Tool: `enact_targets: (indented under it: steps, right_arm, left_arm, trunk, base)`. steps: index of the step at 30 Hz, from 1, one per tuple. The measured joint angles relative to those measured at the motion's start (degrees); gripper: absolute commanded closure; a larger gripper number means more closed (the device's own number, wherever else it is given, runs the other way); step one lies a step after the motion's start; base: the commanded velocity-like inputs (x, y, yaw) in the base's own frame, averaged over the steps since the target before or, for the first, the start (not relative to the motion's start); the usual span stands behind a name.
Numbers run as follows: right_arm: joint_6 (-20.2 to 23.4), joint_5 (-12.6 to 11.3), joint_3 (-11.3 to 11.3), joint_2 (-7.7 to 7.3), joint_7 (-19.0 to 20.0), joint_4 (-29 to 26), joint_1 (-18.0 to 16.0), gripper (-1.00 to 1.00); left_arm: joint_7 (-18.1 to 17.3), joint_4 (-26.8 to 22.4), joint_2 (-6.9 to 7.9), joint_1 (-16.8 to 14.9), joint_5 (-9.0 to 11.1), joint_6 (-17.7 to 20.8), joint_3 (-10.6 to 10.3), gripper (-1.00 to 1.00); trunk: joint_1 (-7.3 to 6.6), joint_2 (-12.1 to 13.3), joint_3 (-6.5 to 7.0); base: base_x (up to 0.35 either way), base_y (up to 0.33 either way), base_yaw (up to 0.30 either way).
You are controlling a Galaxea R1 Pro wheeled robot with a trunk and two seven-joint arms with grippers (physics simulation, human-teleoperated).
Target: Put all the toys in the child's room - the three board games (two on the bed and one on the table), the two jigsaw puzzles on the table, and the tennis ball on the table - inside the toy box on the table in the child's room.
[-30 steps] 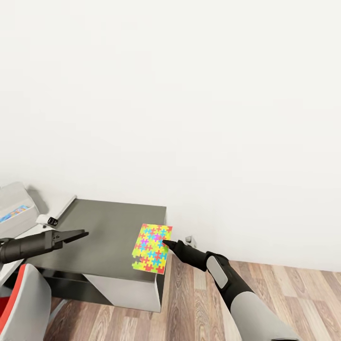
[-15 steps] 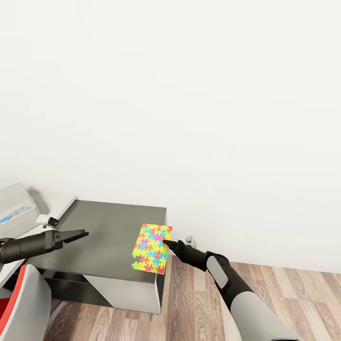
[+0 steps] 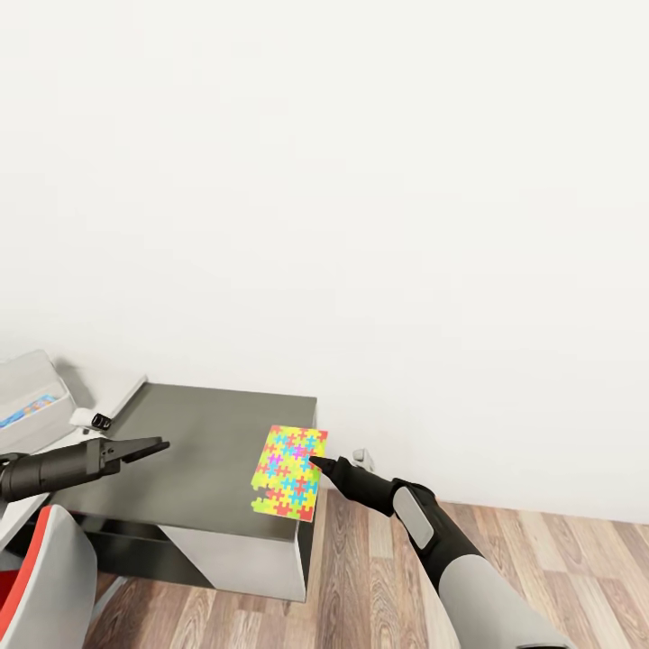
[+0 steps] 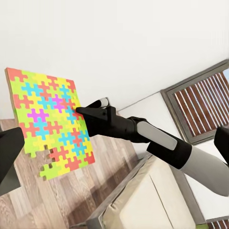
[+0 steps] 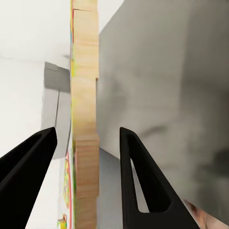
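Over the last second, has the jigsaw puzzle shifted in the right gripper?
No. The jigsaw puzzle keeps its place in the right gripper, held up off the dark cabinet.

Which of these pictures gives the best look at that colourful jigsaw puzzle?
The left wrist view: the jigsaw puzzle faces that camera, its printed face large and whole, with the right gripper at its edge. The head view shows it smaller, by the dark cabinet. The right wrist view sees just its thin wooden edge, between the fingers.
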Motion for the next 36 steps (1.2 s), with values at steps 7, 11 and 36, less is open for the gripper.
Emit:
enact_targets:
  steps: [7, 11, 36]
  right_arm:
    - [-0.03, 0.0, 0.0, 0.0, -0.01, 0.0, -0.01, 1.0]
    - [-0.03, 0.0, 0.0, 0.0, -0.03, 0.0, 0.03, 1.0]
    - [-0.03, 0.06, 0.0, 0.0, -0.09, 0.07, 0.0, 1.0]
  left_arm:
    - [0.0, -0.03, -0.02, -0.01, 0.0, 0.0, 0.0, -1.0]
    - [0.0, -0.03, -0.02, -0.01, 0.0, 0.0, 0.0, -1.0]
    - [0.0, -0.12, -0.02, 0.01, 0.0, 0.0, 0.0, -1.0]
  trunk:
    - [0.0, 0.0, 0.65]
    - [0.0, 0.0, 1.03]
    - [0.0, 0.01, 3.4]
  base:
    - [0.0, 0.0, 0.0]
    - [0.0, 0.0, 0.0]
    - [0.0, 0.0, 0.0]
